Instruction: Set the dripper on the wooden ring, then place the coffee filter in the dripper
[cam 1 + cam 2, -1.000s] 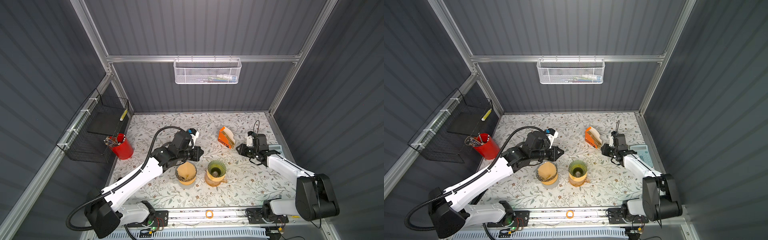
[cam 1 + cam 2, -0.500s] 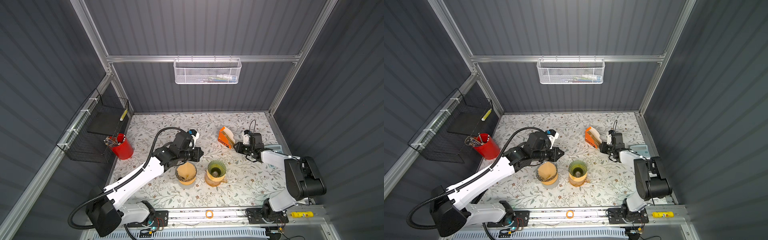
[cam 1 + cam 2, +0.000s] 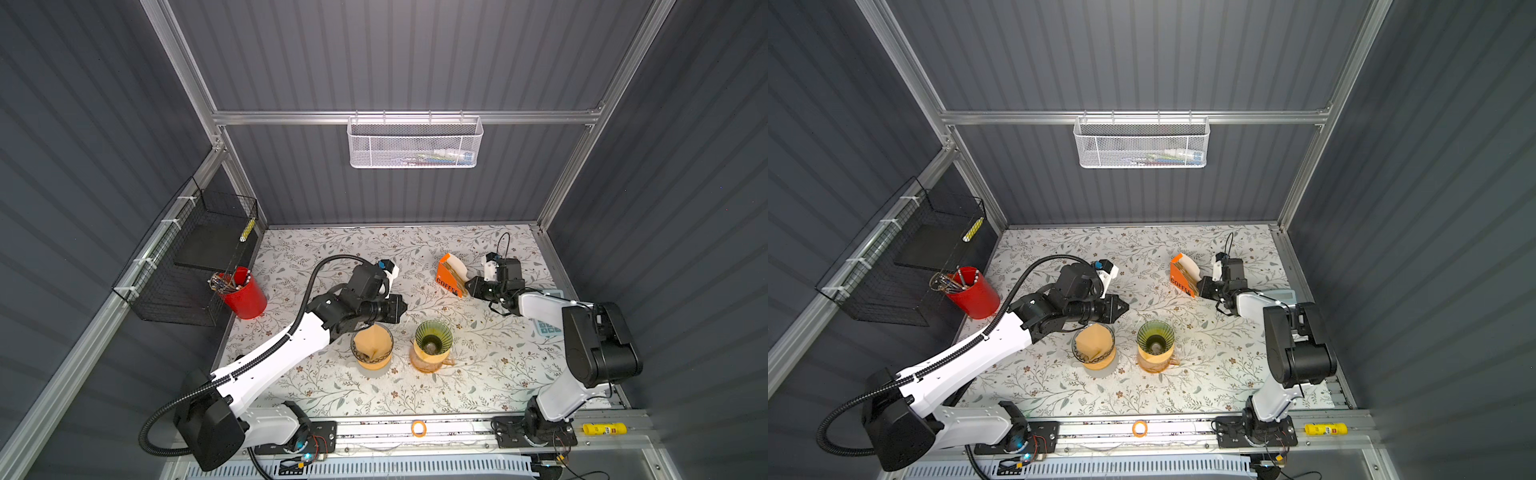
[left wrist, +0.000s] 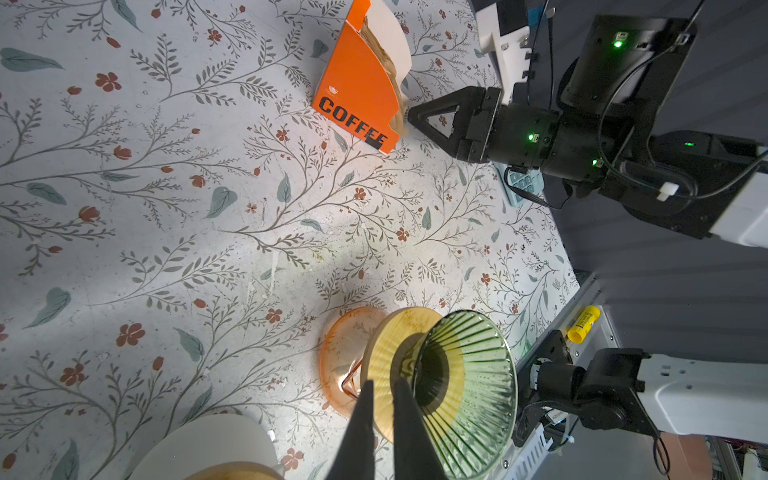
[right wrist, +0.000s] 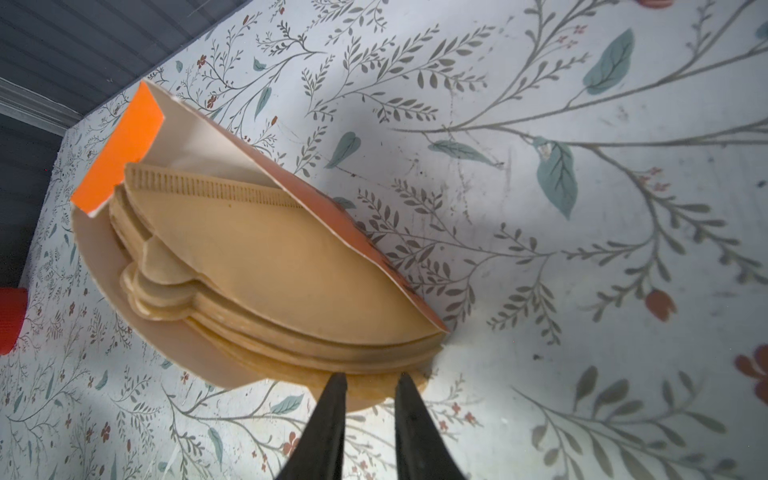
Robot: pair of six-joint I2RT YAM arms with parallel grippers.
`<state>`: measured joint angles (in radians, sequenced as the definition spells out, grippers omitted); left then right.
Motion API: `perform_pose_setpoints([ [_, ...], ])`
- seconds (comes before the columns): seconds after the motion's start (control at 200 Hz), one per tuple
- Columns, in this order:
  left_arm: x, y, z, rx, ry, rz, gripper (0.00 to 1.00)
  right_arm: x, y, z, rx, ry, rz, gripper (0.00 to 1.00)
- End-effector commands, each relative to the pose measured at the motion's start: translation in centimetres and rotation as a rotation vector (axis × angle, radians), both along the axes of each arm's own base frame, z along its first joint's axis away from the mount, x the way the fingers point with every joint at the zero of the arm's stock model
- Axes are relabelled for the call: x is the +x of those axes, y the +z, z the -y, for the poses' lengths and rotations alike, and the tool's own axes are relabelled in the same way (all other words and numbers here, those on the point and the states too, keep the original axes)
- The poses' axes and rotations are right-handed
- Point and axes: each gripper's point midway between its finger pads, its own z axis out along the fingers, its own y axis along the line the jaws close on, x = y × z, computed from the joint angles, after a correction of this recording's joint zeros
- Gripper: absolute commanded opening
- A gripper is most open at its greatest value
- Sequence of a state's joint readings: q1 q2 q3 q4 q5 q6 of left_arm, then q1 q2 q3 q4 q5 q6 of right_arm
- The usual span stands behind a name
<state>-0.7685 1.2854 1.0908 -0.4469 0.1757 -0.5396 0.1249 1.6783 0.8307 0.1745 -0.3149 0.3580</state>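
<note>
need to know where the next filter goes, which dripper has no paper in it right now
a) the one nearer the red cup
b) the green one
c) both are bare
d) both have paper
b: the green dripper shows bare ribs and its open centre hole, while the other dripper, nearer the red cup, already holds a brown filter.

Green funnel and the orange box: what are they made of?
The green funnel looks like glass, maybe clear plastic: shiny, ribbed, and you can see through it. The orange box looks like thin matte cardboard, pale inside. The filters in it look like brown paper with a crimped edge.
</note>
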Motion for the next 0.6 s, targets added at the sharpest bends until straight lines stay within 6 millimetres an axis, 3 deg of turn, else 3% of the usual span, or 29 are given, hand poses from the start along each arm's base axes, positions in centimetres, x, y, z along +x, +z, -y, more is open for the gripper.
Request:
perform_pose_setpoints([
  [0.0,0.2,-0.4,-0.1,-0.002,0.012,-0.017,0.12,0.2,-0.1,0.1,-0.003,0.007,-0.017,0.24],
  [0.595,0.6,0.0,0.2,-0.011,-0.001,-0.019,0.12,-0.1,-1.2,0.2,0.006,-0.022,-0.096,0.25],
])
